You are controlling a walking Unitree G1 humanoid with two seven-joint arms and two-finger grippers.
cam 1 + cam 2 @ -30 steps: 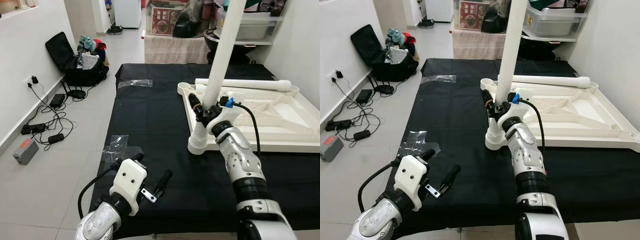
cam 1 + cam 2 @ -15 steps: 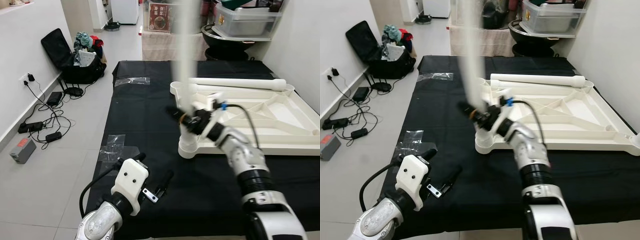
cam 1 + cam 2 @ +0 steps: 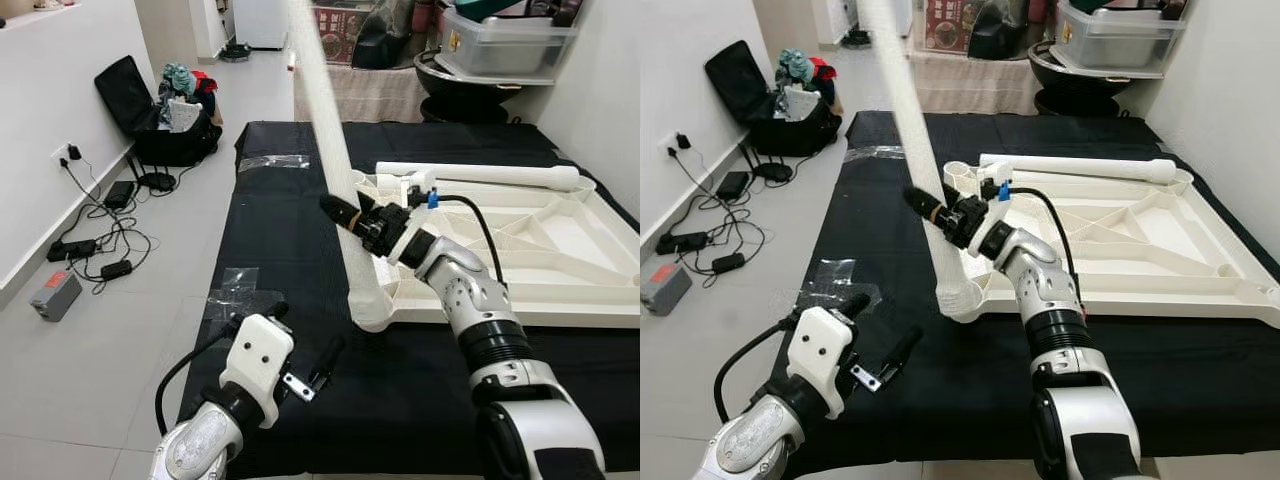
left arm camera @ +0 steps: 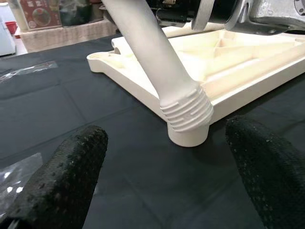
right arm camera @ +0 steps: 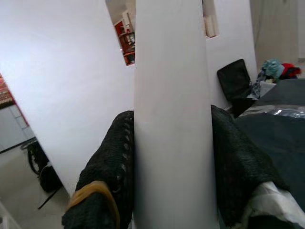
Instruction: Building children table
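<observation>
A white table top lies upside down on a black-covered surface. A long white table leg leans to the left, its ribbed foot at the near left corner of the top. My right gripper is shut on this leg a little above the foot; both fingers press its sides. A second white leg lies along the top's far edge. My left gripper hangs open, low and near, in front of the ribbed foot, holding nothing.
Clear plastic wrap lies on the black cover at the left, more of it farther back. A black bag, cables and a power strip sit on the floor at left. Boxes and bins stand behind.
The right gripper has tipped the white leg from upright to leaning left, and its foot has shifted slightly left along the corner. The head camera has moved a little. The left arm stays put.
</observation>
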